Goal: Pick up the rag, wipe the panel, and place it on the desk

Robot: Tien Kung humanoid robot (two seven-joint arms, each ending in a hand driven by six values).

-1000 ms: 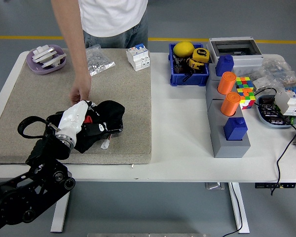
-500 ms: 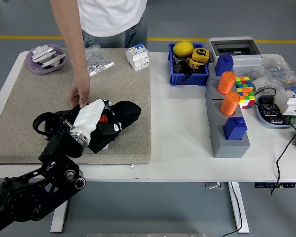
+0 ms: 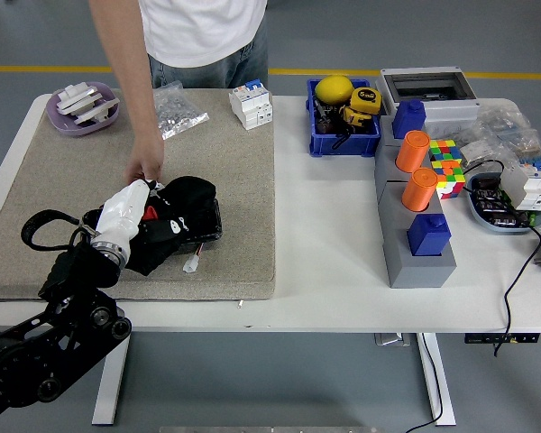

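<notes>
A black rag (image 3: pixel 182 209) with red and white marks lies bunched on a dark panel (image 3: pixel 209 232) on the beige mat (image 3: pixel 225 171). My left hand (image 3: pixel 126 215), white with a black arm, comes in from the lower left and rests on the rag's left part with its fingers curled into the cloth. A person at the far side holds a hand (image 3: pixel 147 171) down on the panel's far left edge, touching my hand. Most of the panel is hidden under the rag. A small white connector (image 3: pixel 191 264) lies just in front of the panel.
A purple dish (image 3: pixel 83 117) with white parts and a clear bag (image 3: pixel 178 110) sit at the mat's back. A white breaker (image 3: pixel 252 104), a blue bin (image 3: pixel 344 135), a grey stand (image 3: pixel 415 244) with orange cylinders and a colour cube (image 3: pixel 448 162) stand to the right.
My left hand swept the rag to the right over the panel, then back to the left. The person's hand stayed at the panel's far edge.
</notes>
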